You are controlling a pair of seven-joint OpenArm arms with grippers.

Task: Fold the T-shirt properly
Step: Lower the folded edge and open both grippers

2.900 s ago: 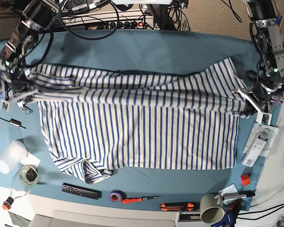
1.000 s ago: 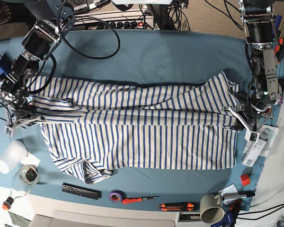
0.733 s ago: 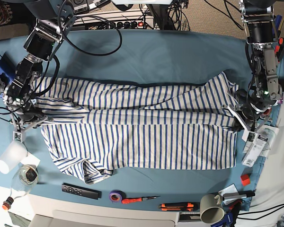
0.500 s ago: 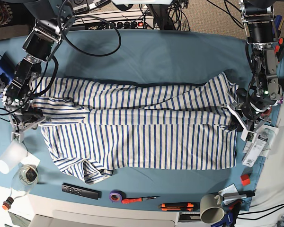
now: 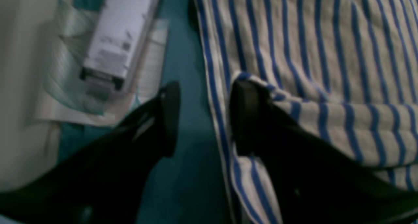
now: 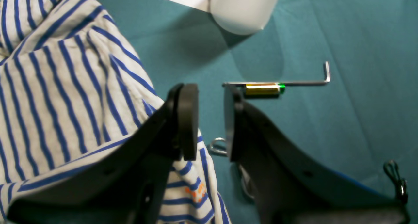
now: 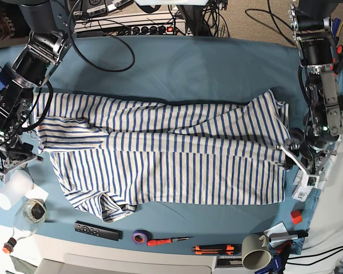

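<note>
The white, blue-striped T-shirt (image 7: 166, 154) lies spread across the teal table cloth, its far part folded down over the middle and a sleeve bunched at the front left. My left gripper (image 7: 300, 161) (image 5: 204, 119) is open at the shirt's right edge. One finger (image 5: 245, 113) lies against a fold of the T-shirt (image 5: 326, 54), and the hem runs between the jaws. My right gripper (image 7: 14, 162) (image 6: 210, 119) is open just off the left sleeve, with nothing between its jaws. The T-shirt (image 6: 65, 80) lies beside its left finger.
A white cup (image 7: 12, 191) (image 6: 241, 8) and a glass jar (image 7: 31, 212) stand at the front left. An allen key (image 6: 294, 83) and a battery (image 6: 263, 89) lie by the right gripper. A packaged box (image 7: 308, 177) (image 5: 120, 31) sits at the right edge. A remote (image 7: 97, 230), a tape roll (image 7: 140, 236) and a mug (image 7: 254, 251) line the front.
Both grippers have opened and let go of the shirt. The right gripper has drawn off the left sleeve toward the left, and the left gripper has slid a little forward along the right edge.
</note>
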